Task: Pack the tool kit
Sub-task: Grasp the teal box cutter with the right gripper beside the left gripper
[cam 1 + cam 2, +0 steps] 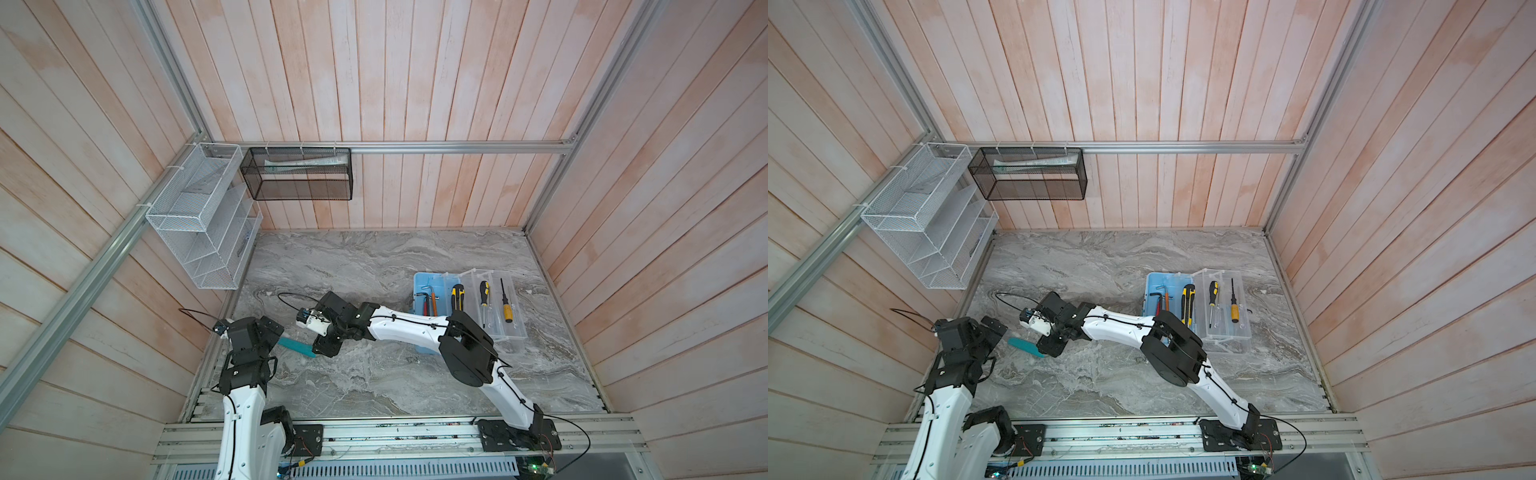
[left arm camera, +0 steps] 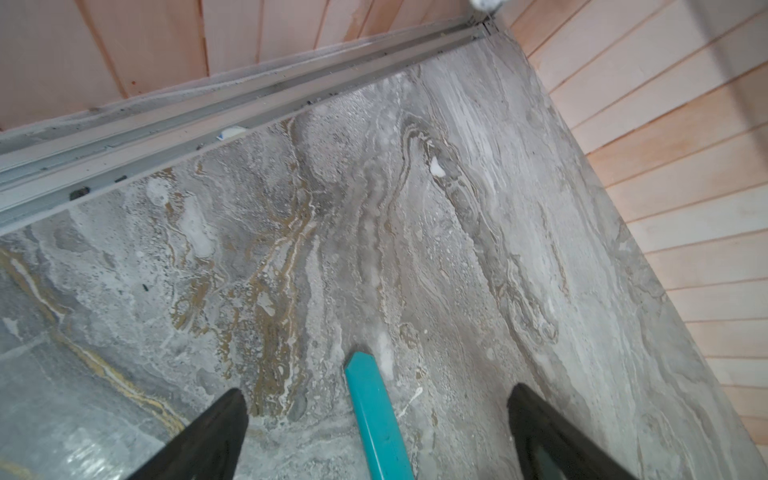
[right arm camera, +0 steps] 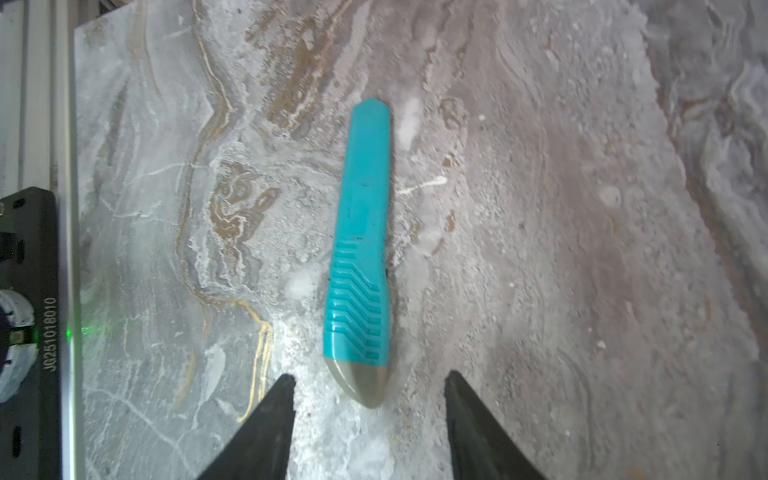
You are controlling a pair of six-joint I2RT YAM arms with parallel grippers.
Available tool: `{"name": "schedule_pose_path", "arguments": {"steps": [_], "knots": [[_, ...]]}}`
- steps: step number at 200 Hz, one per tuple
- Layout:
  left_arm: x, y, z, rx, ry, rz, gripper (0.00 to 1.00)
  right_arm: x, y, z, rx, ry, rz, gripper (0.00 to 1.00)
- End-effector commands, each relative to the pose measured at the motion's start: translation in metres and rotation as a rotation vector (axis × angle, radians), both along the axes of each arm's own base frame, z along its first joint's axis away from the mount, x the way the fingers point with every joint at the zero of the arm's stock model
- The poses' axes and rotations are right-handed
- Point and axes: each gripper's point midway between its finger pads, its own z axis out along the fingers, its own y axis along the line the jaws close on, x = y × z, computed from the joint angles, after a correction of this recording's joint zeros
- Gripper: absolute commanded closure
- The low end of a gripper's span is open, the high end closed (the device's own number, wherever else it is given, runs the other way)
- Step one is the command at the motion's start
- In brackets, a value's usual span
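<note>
One loose item to go, by my read. Upper left in both top views, a white wire rack (image 1: 199, 216) and a black mesh basket (image 1: 297, 174) hang off the wall rails. The basket holds a pale flat packet, and I can't tell if it belongs to the kit. Left tool (image 2: 377, 390) sits lower left in the top views, low over the worktop (image 1: 374, 257), jaws as wide apart as they go and nothing in them. In its wrist view the fingers straddle the narrow tip of the teal implement (image 2: 376, 415) without touching it. That implement lies flat on the worktop between the two arms, not in the case. Right tool (image 3: 370, 374) reaches across the middle to the same spot, jaws apart. The implement's grey end cap sits in the gap just ahead of the fingertips. I see no contact, so I'd say it isn't gripped. The tool kit (image 1: 422, 286) is right of centre on the worktop, well apart from the teal implement. It is open, with the clear part laid out to the right of the pale-blue base. Already inside are hex keys (image 1: 424, 297), an orange-handled piece (image 1: 433, 303), a yellow-black utility knife (image 1: 457, 297) and two screwdrivers (image 1: 484, 297) on the clear side. The right arm's elbow hides the near corner of the case. What's left, I'd guess: get the teal implement into the case, then close the lid.
</note>
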Motion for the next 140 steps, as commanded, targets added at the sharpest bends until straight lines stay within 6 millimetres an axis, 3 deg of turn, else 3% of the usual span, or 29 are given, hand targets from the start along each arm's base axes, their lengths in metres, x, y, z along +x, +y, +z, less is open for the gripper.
{"name": "schedule_pose_path", "arguments": {"steps": [1, 110, 140], "knots": [[0.002, 0.005, 0.001, -0.043, -0.032, 0.005, 0.0, -0.005, 0.01, -0.02, -0.047, -0.057, 0.069, 0.42], [0.002, 0.007, -0.001, -0.067, -0.046, -0.007, 0.0, -0.005, 0.009, -0.068, -0.228, -0.113, 0.067, 0.41], [0.002, 0.006, -0.002, -0.065, -0.043, -0.012, 0.0, -0.011, 0.006, -0.077, -0.259, -0.115, 0.07, 0.46]]}}
